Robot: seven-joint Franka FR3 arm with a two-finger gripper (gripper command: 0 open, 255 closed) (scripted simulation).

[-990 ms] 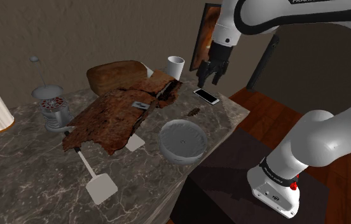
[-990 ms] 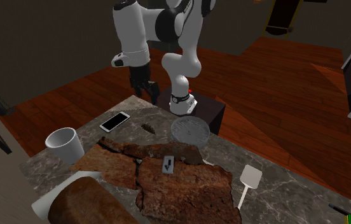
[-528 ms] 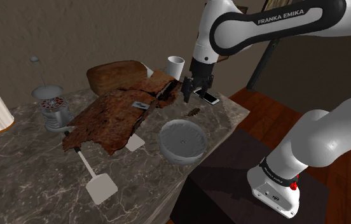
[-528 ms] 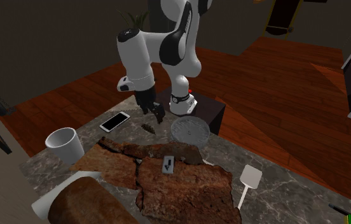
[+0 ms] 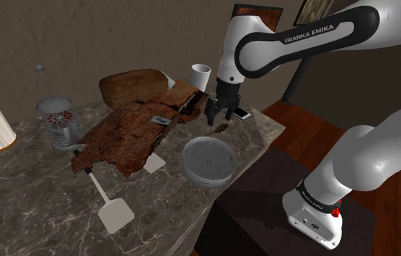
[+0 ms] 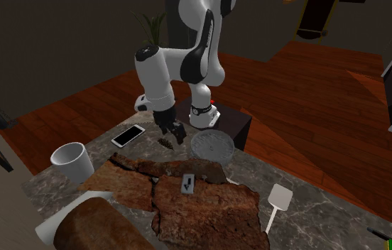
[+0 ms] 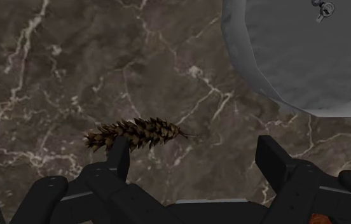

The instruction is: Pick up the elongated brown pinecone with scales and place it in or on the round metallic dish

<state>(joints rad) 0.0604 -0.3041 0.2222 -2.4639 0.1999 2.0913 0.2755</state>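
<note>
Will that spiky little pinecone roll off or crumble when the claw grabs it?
Probably light: the pinecone is small and slender beside the open gripper. Its raised scales look brittle, so tips might chip under a hard squeeze. Lying flat on the marble counter, it could roll if nudged, though the rough scales should limit that.

The white arm [image 5: 304, 35] rose from its base at the shoulder view's lower right, bent at the elbow and reached up and across to that view's left, its forearm lettered FRANKA EMIKA. From the wrist the last link dropped steeply, so the black gripper [image 5: 216, 120] pointed downward. In the wrist view its two fingers [image 7: 121, 153] stood well apart, open, clasping nothing
</note>
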